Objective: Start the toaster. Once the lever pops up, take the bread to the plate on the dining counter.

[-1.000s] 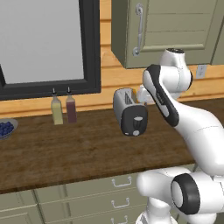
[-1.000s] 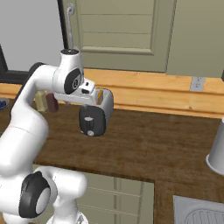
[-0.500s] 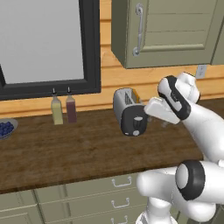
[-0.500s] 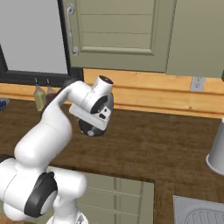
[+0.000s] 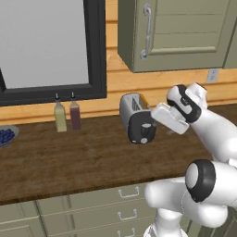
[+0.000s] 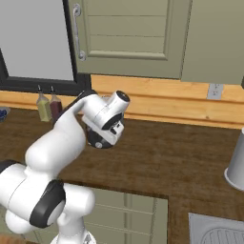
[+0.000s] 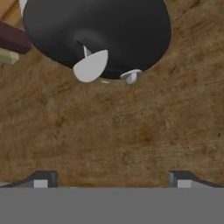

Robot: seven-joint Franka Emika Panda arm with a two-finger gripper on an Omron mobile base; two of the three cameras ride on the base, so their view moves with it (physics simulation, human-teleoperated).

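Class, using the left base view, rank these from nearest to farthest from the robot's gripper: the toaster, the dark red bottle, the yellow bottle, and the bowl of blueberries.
1. The toaster: right beside the gripper, just to its left.
2. The dark red bottle: further left, against the wall.
3. The yellow bottle: next to the red one, slightly further left.
4. The bowl of blueberries: at the counter's far left edge.

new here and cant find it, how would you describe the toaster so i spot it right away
Look along the brown wooden counter under the black-framed window. To the right of the two small bottles stands the toaster, a rounded silver-grey box with bread poking out on top. Its black end face with a pale lever and knob sets it apart.
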